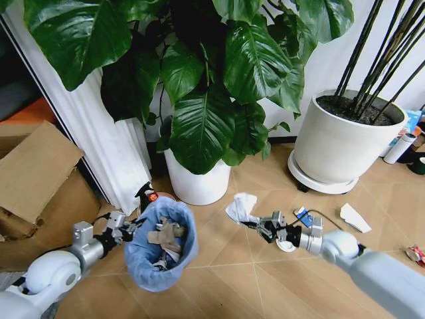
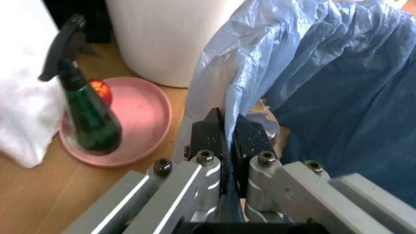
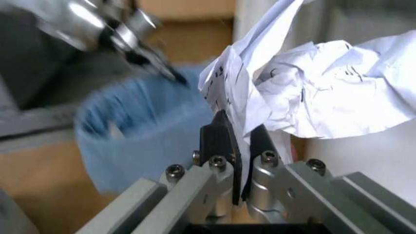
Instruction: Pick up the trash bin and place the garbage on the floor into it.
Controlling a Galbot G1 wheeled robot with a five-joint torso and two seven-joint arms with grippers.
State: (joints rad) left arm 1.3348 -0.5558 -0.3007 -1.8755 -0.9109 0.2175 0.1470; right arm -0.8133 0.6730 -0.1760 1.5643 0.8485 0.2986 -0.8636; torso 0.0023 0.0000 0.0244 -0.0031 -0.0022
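Note:
The trash bin (image 1: 163,247), lined with a light blue bag, hangs tilted at lower left with crumpled scraps inside. My left gripper (image 1: 135,226) is shut on its rim; the left wrist view shows the fingers (image 2: 211,136) pinching the blue bag (image 2: 325,78). My right gripper (image 1: 261,224) is shut on a crumpled white paper (image 1: 240,207), just right of the bin's mouth. In the right wrist view the paper (image 3: 325,92) bulges past the pads (image 3: 217,139), with the bin (image 3: 136,126) behind. More garbage lies on the floor: a white disc (image 1: 285,246), a blue packet (image 1: 303,216), a white wrapper (image 1: 354,217), a red packet (image 1: 417,254).
A white plant pot (image 1: 196,181) stands right behind the bin, and a larger one (image 1: 345,143) is at the right. A spray bottle (image 2: 87,117) sits on a pink dish (image 2: 143,122) by the bin. Cardboard (image 1: 36,173) fills the left. A white tumbler (image 1: 401,147) is at far right.

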